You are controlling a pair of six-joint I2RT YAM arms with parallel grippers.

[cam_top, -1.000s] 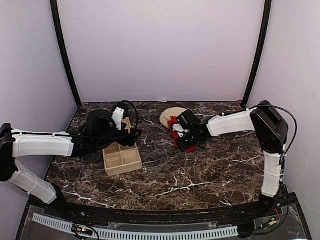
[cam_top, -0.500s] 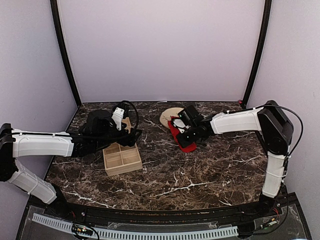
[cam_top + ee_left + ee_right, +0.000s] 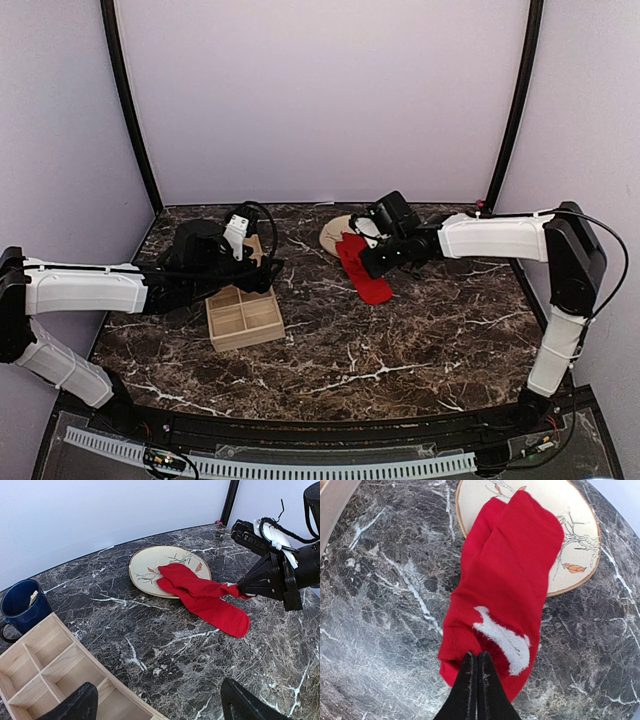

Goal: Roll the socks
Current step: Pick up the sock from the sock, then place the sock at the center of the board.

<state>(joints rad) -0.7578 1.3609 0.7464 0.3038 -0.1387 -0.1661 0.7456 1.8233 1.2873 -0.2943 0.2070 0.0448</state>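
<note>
1. as the socks (image 3: 505, 580) lie now, one stacked on the other and stretched out, the lower one flat and the upper one's near end lifted, no turn of a roll shows in any view; i judge the rolling itself not yet begun.
2. their far ends rest on the beige plate (image 3: 150, 562), and the rest runs off its rim onto the dark marble counter (image 3: 400, 350), so the pair is partly on and partly off.
3. the end with the white marking lies nearest the right tool (image 3: 474, 656), whose two fingers are pressed together with no gap. in the left wrist view a small peak of red fabric is drawn up to their tip, so it looks to be pinching the socks at that edge, though how much cloth is caught i cannot tell.
4. what seems done: the two socks are paired and laid roughly in line. what is left: the whole roll from one end to the other, ending in a bundle that holds.
5. the left tool (image 3: 159, 690) is spread wide and holds nothing, well apart from the socks, above the wooden divided tray (image 3: 45, 675); a blue mug (image 3: 20, 605) stands just beside that tray.
</note>
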